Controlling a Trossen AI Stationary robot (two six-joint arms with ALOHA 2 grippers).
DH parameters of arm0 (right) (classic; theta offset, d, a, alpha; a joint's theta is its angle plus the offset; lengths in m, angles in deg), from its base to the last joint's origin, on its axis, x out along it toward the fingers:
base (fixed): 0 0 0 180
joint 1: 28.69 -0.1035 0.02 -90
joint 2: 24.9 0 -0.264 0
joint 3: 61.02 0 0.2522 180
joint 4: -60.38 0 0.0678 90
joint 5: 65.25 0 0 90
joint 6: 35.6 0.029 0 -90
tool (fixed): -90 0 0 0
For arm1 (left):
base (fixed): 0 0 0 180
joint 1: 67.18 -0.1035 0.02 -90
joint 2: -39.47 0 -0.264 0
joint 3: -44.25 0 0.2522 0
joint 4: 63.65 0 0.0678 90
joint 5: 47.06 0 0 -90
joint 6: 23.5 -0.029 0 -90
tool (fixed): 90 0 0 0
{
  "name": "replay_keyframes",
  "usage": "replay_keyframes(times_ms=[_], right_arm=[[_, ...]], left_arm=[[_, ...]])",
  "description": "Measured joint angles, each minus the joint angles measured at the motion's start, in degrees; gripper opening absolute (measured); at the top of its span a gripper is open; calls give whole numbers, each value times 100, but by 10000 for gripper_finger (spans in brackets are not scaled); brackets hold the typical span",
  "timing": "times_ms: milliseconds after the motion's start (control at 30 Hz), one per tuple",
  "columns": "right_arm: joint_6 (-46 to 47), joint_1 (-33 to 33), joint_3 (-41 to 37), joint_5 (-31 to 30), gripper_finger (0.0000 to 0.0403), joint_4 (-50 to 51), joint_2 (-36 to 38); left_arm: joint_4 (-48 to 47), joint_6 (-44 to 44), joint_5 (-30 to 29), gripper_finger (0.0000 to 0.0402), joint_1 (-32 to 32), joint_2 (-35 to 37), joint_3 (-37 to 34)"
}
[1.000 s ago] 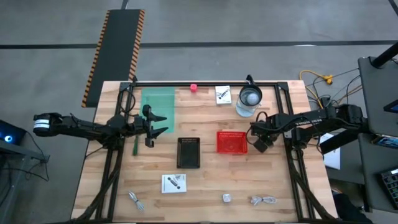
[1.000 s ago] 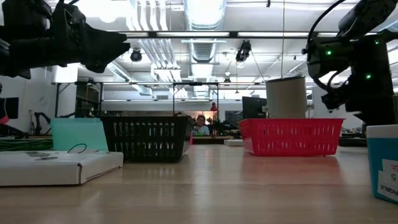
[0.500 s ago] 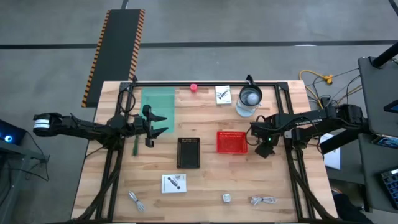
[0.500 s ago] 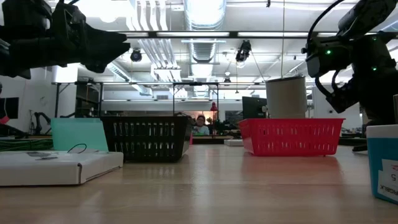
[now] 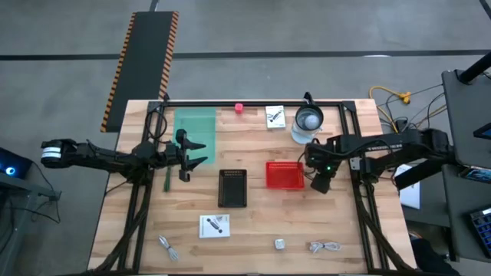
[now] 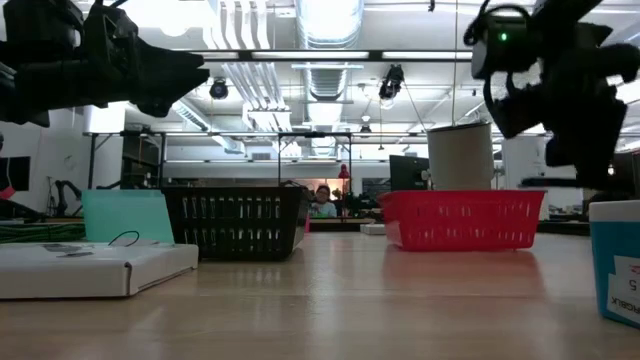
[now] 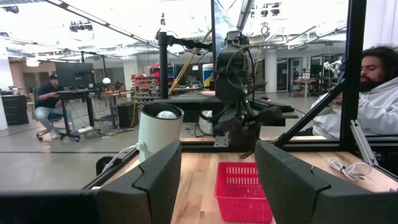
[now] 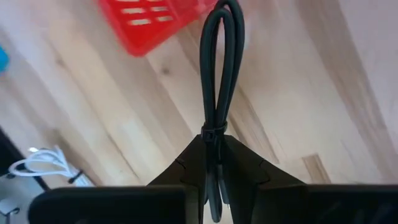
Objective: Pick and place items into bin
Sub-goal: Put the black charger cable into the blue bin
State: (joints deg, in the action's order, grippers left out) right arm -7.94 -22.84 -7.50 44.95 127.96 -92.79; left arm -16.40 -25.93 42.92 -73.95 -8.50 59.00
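Right gripper [image 8: 214, 163] pinches a looped black cable bundle [image 8: 219, 68] (fingers clamped on it) just beside the red bin [image 5: 285, 175]; left gripper [image 5: 198, 153], fingers apart, waits near the green sheet [image 5: 195, 126].

- We see a red basket [image 5: 285, 175] with slotted walls beside a black basket [image 5: 232, 188] of the same mesh.
- We note a plain green mat [image 5: 195, 130] and a small pink blob [image 5: 238, 108].
- Two white cards [image 5: 215, 225] carry dark print.
- Our right gripper [image 8: 214, 163] is dark, and it clamps a black looped cable [image 8: 219, 56].
- The table [image 5: 253, 238] is pale, streaked wood.
- Off the table, a black strip [image 5: 146, 54] has orange-and-black striped edges.
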Motion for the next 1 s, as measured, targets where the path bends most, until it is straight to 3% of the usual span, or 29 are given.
replay_keyframes(times_ms=[200, 400, 667, 1000], right_arm=[[-60, 0, 204, -43, 29, -3, 523], [-123, 0, 18, -781, 28, -403, 1251], [-607, 2, -684, -1015, 28, -1995, 1970], [-1343, 2, -1789, -1139, 28, -4331, 2122]], left_arm=[[0, -1, 1, 190, 2, 0, 0], [0, -1, -1, 190, 2, -2, 0], [0, 0, -1, 190, 2, 0, 0], [2, 1, 0, 190, 2, -2, 0]])
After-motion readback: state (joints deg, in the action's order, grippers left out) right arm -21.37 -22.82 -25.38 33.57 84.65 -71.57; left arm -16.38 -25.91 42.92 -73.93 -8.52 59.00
